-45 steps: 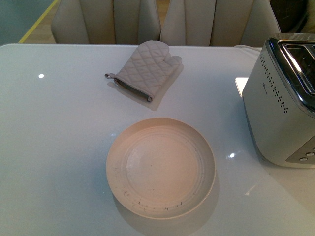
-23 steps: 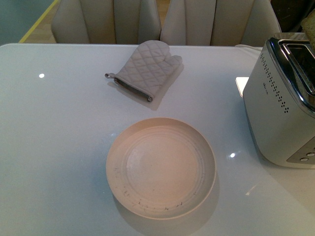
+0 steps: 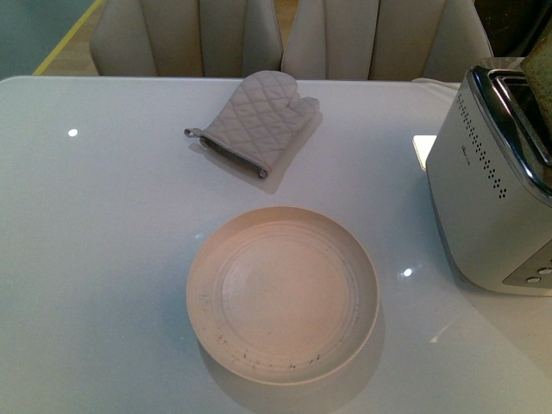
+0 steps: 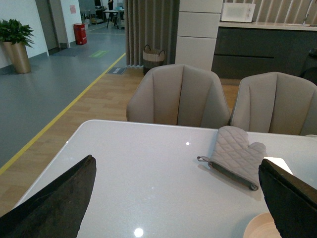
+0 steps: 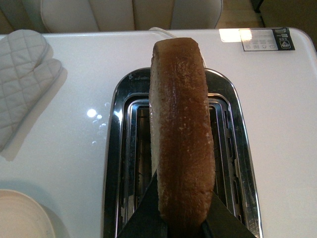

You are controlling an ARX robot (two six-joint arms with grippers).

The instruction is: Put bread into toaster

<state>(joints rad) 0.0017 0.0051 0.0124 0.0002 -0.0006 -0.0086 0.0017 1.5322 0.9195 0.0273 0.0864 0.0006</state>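
The bread, a thick slice with a brown crust, stands on edge directly above the toaster's chrome slotted top, lined up along the slots. My right gripper is shut on the slice's near end, one dark finger on each side. In the front view the off-white toaster stands at the table's right edge, and a corner of the bread shows above it. My left gripper is open with nothing between its fingers, held above the table away from the toaster.
An empty beige plate sits at the table's middle front. A quilted oven mitt lies behind it, towards the chairs. A printed card lies on the table beyond the toaster.
The bread has come further into the front view at the top right, moving down and in over the toaster's top. Plate and mitt have not moved.
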